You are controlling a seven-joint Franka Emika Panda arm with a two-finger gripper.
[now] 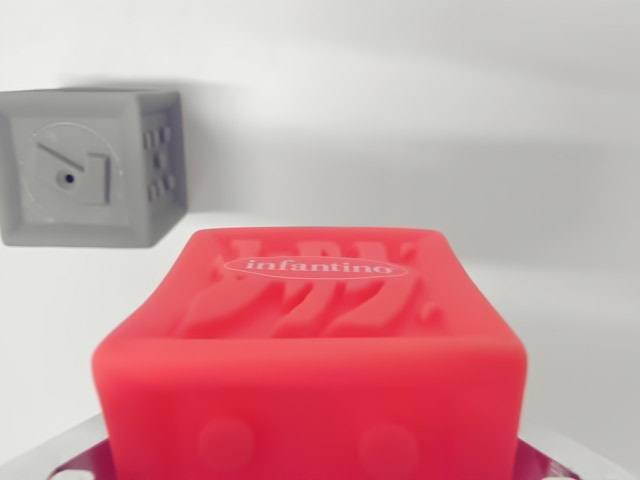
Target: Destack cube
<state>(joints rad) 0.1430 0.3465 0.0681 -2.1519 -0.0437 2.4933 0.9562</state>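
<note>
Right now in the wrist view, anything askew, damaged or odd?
Nothing damaged or spilled. The red cube fills the lower frame, logo face up and square to the camera. The gray cube stands apart at upper left. They are not stacked. The hand is holding the red cube.

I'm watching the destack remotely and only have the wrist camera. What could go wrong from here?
The red cube fills the lower frame, hiding the fingertips, so grip quality cannot be checked; a soft-looking cube might slip or deform. What lies beneath it is also hidden, so placement is blind. The grey cube sits at the wrist view's upper left; moving that way could knock it.
</note>
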